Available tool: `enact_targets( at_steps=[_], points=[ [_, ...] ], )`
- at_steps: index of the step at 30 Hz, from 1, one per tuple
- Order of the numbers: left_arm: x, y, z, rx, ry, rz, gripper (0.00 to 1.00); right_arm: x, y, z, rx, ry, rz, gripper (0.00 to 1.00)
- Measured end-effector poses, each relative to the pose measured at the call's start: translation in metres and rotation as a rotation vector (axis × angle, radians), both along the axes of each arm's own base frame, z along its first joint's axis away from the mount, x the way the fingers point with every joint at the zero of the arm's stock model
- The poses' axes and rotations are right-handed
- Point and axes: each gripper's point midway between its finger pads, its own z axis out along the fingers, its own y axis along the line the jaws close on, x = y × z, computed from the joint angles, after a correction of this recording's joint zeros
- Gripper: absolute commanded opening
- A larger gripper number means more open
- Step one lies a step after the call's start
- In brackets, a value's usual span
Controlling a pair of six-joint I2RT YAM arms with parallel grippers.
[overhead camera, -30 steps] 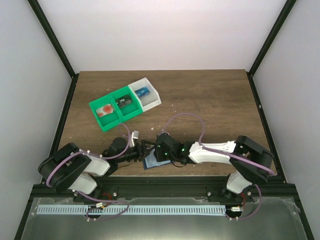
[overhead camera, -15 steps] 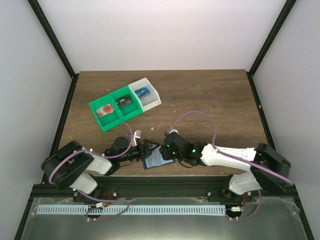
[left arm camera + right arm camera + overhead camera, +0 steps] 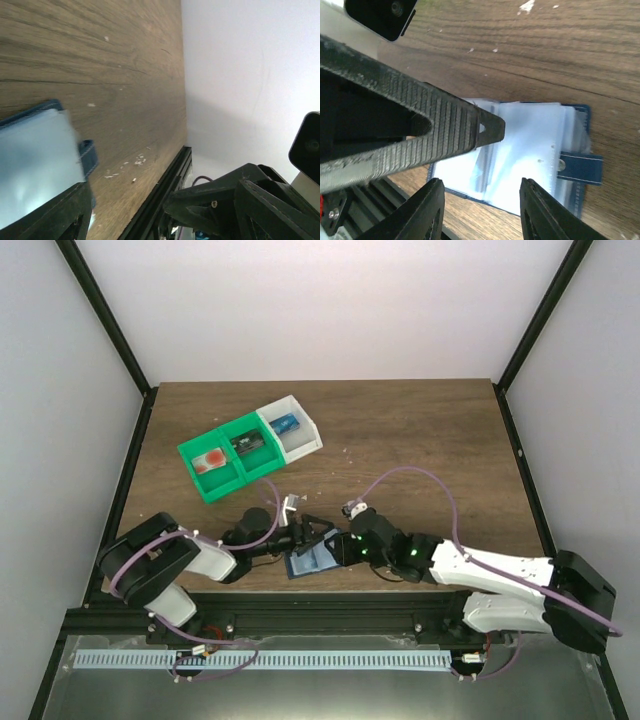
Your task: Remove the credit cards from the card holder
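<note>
On table (image 3: 420,430) nr front edge, card holder (image 3: 530,150) open, pale-blue inside up.

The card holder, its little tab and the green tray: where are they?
card holder (image 3: 520,145), right wrist view, on its pale blue inside.
tab (image 3: 579,168), right wrist view, on the middle of the dark strap.
green tray (image 3: 226,486), top view, on its near wall.

I work in a robot test cell, a lab rig. Plain white walls (image 3: 330,310) close 3 sides, black metal posts (image 3: 100,315) frame them, and my 2 arms (image 3: 500,570) are bolted to a black rail (image 3: 330,612) at a wood table (image 3: 420,430), beside a slotted cable strip (image 3: 300,660).
</note>
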Motion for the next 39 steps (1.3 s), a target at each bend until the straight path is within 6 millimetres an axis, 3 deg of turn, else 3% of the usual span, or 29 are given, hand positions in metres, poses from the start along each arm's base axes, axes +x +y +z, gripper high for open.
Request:
enact_targets(
  at_steps=[5, 12, 20, 26, 32, 39],
  points=[
    [0.003, 0.035, -0.011, 0.04, 0.024, 0.085, 0.8, -0.002, 0.014, -0.012, -0.011, 0.029, 0.053, 0.43],
    [0.014, 0.073, -0.002, 0.089, 0.0, 0.214, 0.81, 0.005, 0.041, -0.029, -0.066, 0.078, 0.094, 0.42],
    [0.004, 0.107, -0.036, 0.165, 0.086, 0.289, 0.81, 0.02, 0.066, -0.058, -0.163, 0.117, 0.103, 0.41],
    [0.001, 0.111, -0.036, 0.168, 0.092, 0.293, 0.81, 0.021, 0.062, -0.081, -0.237, 0.141, 0.095, 0.3],
    [-0.001, 0.11, -0.035, 0.164, 0.091, 0.28, 0.81, 0.024, 0.062, -0.086, -0.254, 0.133, 0.084, 0.07],
    [-0.002, 0.105, -0.028, 0.133, 0.068, 0.25, 0.81, 0.025, 0.065, -0.085, -0.232, 0.132, 0.076, 0.02]
  ],
)
